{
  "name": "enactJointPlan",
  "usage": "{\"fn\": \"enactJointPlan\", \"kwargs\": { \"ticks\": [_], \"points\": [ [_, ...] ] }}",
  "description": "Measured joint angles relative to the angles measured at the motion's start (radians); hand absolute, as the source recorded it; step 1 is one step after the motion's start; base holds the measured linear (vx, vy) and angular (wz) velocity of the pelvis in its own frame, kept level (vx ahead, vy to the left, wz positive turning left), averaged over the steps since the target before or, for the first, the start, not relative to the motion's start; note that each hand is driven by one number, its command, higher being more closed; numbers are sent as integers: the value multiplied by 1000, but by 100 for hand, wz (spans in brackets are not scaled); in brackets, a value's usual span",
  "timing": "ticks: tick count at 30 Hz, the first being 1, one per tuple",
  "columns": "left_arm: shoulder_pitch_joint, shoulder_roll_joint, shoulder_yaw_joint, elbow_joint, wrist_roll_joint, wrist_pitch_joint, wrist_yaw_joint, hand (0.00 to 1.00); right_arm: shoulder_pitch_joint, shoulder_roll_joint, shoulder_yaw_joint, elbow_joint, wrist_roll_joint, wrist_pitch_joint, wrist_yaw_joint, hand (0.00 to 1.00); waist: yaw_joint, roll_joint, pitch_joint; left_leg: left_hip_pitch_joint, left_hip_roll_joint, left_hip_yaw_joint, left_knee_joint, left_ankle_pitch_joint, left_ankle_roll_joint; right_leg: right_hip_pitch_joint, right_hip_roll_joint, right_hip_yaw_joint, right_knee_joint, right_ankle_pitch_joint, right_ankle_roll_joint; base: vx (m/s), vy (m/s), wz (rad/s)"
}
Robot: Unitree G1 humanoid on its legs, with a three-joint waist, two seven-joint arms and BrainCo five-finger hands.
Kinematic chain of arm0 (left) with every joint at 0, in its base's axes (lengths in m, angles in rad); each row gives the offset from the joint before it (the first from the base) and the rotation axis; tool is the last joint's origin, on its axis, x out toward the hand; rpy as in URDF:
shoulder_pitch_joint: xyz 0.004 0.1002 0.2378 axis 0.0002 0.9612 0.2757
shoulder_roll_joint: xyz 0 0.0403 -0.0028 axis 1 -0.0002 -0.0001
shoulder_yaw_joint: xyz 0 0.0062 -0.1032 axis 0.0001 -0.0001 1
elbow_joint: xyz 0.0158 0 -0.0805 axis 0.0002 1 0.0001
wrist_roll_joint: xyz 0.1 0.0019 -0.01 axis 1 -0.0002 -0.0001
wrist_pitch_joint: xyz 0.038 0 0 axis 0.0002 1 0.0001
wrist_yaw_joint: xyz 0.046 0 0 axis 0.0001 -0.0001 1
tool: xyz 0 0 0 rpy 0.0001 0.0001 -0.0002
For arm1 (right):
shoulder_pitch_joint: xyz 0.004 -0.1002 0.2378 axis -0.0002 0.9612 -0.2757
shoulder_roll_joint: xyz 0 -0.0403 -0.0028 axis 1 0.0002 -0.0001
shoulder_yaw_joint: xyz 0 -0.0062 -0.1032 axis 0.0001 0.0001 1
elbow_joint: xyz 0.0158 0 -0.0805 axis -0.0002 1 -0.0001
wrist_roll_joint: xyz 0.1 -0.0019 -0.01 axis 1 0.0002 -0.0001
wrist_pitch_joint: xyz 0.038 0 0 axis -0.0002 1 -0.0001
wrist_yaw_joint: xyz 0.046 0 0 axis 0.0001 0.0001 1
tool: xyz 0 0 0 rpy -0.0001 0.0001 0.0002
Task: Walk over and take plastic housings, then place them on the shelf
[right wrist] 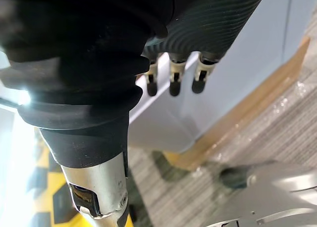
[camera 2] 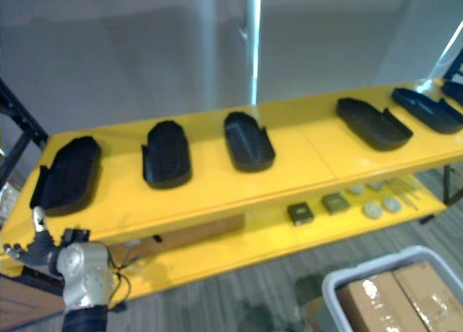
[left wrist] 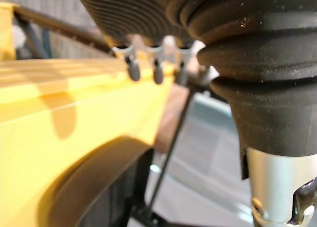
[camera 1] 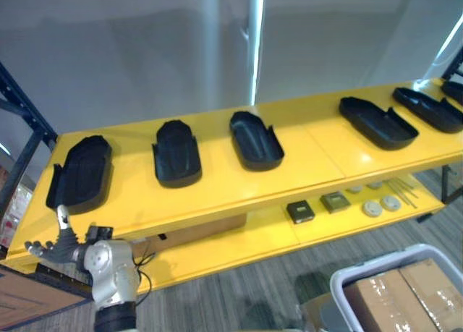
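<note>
Left hand (camera 1: 61, 248) open | right hand (right wrist: 172, 81) relaxed | housings (camera 1: 177, 152) on shelf (camera 1: 318, 158) | bin (camera 1: 369, 265) holds boxes (camera 1: 405, 292)

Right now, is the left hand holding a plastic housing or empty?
Empty. The left hand has its fingers spread open by the yellow shelf's front edge, nothing between them.

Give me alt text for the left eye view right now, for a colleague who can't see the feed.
A row of black plastic housings lies spaced along the top of a yellow shelf. The robot's left hand, open and empty, hovers by the shelf's front edge near its left end. Below, small parts sit on the lower level.
</note>
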Motion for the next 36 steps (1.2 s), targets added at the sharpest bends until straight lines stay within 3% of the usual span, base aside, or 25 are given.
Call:
{"fn": "enactJointPlan", "kwargs": {
  "ticks": [13, 18, 26, 36],
  "points": [
    [-95, 143, 67, 151, 14, 118, -166, 0, -4, -20, -10, -10, -19, 9, 42, 0, -15, 6, 24, 4, 0, 15, -2, -1, 0, -7, 1, 12, 0, 2, 1, 0, 0, -1],
    [-143, 160, 71, 186, 49, 173, -227, 0, -5, -27, -32, -11, -20, 9, 60, 0, -23, 27, 40, 3, 0, 27, 2, -4, 1, -17, 2, 28, 0, 6, 2, -5, 6, -8],
    [-164, 197, 45, 211, 48, 234, -254, 0, -5, -29, -41, -20, -19, 9, 69, 0, -25, 29, 42, 3, 0, 31, 6, -9, 2, -19, 2, 32, 2, 6, 2, -1, 0, -1],
    [-195, 221, 45, 272, 39, 260, -246, 0, -4, -30, -41, -43, -19, 12, 76, 0, -26, 43, 65, 1, 1, 35, 7, -9, 2, -26, 2, 36, 8, 6, 1, -1, 0, 0]
  ]
}}
